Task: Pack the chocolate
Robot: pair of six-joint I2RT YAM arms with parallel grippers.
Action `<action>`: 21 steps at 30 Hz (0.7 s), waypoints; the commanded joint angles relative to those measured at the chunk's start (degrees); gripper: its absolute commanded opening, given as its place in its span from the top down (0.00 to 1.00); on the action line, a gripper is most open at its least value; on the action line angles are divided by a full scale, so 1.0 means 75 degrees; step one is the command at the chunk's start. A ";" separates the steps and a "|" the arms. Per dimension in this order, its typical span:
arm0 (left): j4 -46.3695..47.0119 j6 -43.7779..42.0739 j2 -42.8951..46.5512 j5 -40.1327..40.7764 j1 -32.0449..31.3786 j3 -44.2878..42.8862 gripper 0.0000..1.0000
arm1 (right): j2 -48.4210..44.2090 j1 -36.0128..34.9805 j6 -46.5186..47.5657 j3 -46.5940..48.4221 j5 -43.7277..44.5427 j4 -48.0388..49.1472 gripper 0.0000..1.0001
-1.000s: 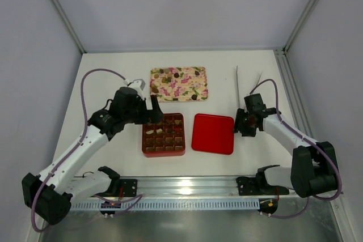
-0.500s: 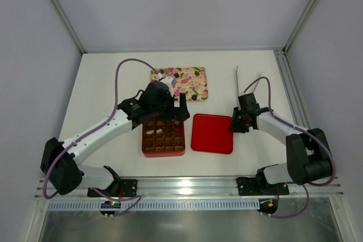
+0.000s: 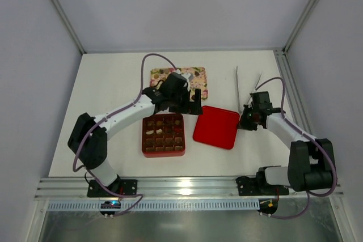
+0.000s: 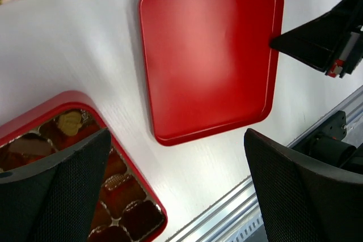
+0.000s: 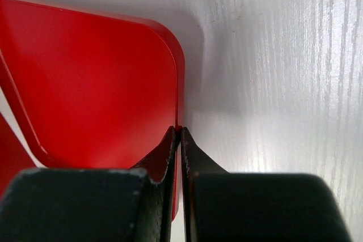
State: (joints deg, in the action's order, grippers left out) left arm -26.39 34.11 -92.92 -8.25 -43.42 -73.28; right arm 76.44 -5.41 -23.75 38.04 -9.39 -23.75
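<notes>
Chocolate (image 4: 71,122) in gridded box (image 3: 163,154); left gripper (image 3: 189,105) spread; right gripper (image 5: 180,131) pressed together at lid (image 3: 215,127).

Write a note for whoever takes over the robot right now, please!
Left claw: open, hovering above the red lid and red box.
Right claw: shut on the lid's right rim.
Chocolate: pieces sit in the box's cells; none seem to lie on the floral tray behind.
Done: box partly packed, lid off.
Left: fit lid.
</notes>
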 commanded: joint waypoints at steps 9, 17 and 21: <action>0.0168 -0.0259 -0.1426 -0.0669 0.0257 -0.1210 0.06 | -0.1063 0.0534 0.0342 0.0763 -0.1150 -0.0735 0.96; 0.0893 -0.0130 -0.1895 -0.2494 0.0562 -0.1234 0.08 | -0.1310 0.0628 0.0214 0.0869 -0.1712 -0.0783 0.96; 0.1559 0.0279 -0.2048 -0.3211 0.0563 -0.1000 0.11 | -0.1310 0.0628 0.0096 0.0939 -0.2075 -0.0666 0.96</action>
State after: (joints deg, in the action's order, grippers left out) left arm -21.65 34.00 -108.01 -24.47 -38.87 -80.82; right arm 68.20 -0.99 -21.80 42.54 -20.49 -29.71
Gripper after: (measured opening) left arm 0.897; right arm 0.045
